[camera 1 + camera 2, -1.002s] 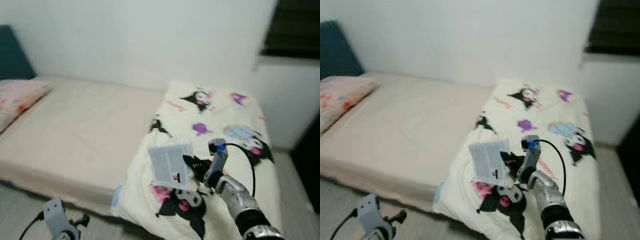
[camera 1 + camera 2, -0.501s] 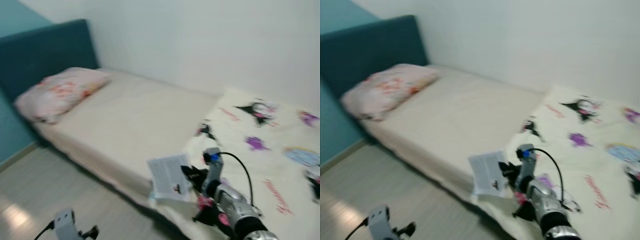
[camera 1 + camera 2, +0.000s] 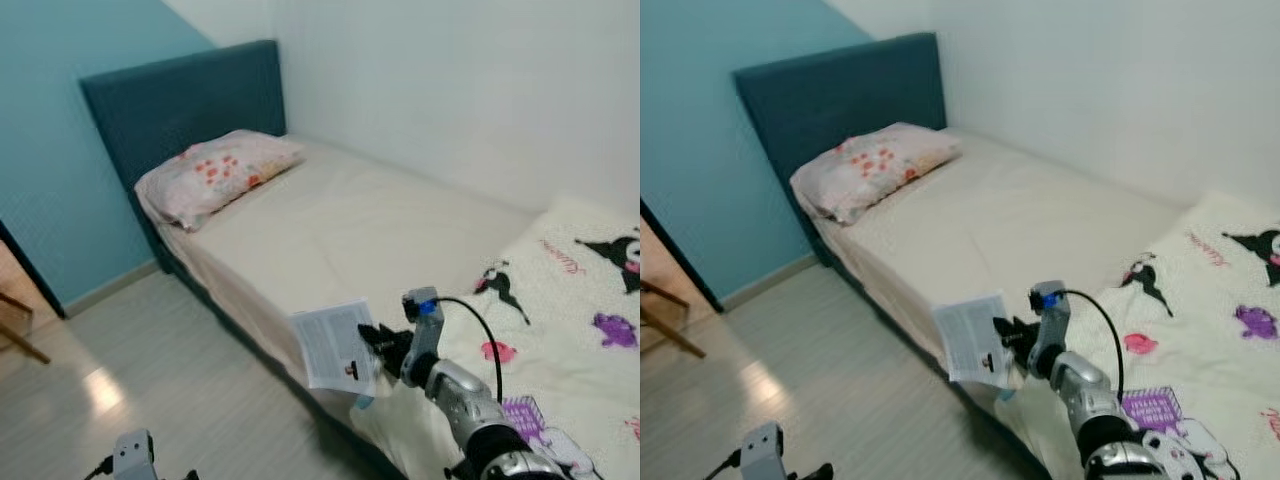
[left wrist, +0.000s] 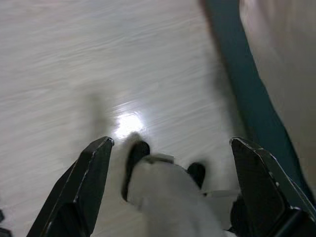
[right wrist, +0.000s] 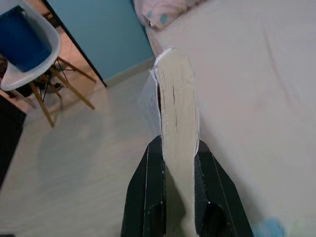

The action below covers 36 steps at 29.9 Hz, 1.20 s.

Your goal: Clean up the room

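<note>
Left tool (image 4: 168, 192): hangs low at the near left over the pale wood floor (image 3: 150, 370), its two fingers spread wide with nothing between them; idle.
Chair (image 5: 29, 54): white shell seat on splayed wooden legs, out past the doorway at the far left; judged a snag risk if the robot heads that way.
Pillow (image 3: 215, 175): floral, at the head of the bed (image 3: 380, 230) against the teal headboard (image 3: 180, 105).
Book (image 3: 335, 345): thick white printed book, held upright in the air over the bed's near edge, clear of the mattress.
Right tool (image 5: 173, 170): fingers closed narrow on the book's side edge, which stands on end between them.
Blanket (image 3: 570, 330): cartoon-print, spread over the right part of the bed.
Doing it well: the step looks like carrying the book off to be put away; keep the pinch firm and the wrist level, since a thick book may slip, and steer clear of the bed frame.
</note>
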{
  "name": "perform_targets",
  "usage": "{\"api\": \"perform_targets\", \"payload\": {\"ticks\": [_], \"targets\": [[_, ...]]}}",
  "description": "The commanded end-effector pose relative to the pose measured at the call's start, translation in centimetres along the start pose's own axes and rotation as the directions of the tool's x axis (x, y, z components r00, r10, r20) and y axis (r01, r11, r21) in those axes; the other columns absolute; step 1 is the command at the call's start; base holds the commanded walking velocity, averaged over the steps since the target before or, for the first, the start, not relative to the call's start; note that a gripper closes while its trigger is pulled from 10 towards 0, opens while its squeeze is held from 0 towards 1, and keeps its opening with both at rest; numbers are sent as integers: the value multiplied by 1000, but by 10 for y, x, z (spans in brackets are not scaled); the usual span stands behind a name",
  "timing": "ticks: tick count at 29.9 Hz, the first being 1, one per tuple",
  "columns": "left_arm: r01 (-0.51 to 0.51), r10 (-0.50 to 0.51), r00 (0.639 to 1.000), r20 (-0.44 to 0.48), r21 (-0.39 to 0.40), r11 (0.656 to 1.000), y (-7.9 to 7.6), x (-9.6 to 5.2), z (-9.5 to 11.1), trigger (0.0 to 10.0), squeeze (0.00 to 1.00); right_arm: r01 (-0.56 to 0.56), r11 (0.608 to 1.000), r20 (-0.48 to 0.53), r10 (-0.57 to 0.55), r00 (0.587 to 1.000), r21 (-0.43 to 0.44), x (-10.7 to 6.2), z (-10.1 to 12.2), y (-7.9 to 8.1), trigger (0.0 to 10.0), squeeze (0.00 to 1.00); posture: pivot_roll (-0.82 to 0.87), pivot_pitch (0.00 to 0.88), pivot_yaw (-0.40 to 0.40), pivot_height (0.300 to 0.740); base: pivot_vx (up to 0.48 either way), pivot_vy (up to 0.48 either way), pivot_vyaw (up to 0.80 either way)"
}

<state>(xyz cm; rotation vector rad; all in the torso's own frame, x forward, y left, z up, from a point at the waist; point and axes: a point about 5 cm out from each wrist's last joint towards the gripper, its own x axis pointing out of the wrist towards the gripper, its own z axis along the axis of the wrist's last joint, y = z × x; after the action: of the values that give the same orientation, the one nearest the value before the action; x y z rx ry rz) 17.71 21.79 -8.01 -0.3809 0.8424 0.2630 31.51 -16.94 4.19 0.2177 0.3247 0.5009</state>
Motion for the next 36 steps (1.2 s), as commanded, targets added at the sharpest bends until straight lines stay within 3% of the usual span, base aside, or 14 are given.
{"api": "perform_targets", "payload": {"ticks": [1,7,22,27,36], "targets": [[-10,10,1000,4,10,1000,4,-1,2,10000,0,-56,998,49,58,997,-32,9,10,12,10000,0,-62,0,-8,740,334,0,800],[-6,6,1000,2,11,1000,3,-1,1,10000,0,-57,998,73,58,996,-15,10,14,12,10000,0,-63,0,-7,740,334,0,800],[10,-10,1000,5,14,1000,-3,1,2,10000,0,10,1000,110,-12,994,21,9,20,5,10000,0,-65,0,-6,740,335,0,0],[16,-16,1000,8,15,1000,-4,2,4,10000,0,71,995,136,-81,987,74,9,25,-3,10000,0,-65,0,-4,740,336,0,0],[19,-20,1000,14,15,1000,-5,2,6,10000,0,102,986,170,-123,978,128,7,30,-8,10000,0,-67,0,-4,740,335,0,-581]]}}
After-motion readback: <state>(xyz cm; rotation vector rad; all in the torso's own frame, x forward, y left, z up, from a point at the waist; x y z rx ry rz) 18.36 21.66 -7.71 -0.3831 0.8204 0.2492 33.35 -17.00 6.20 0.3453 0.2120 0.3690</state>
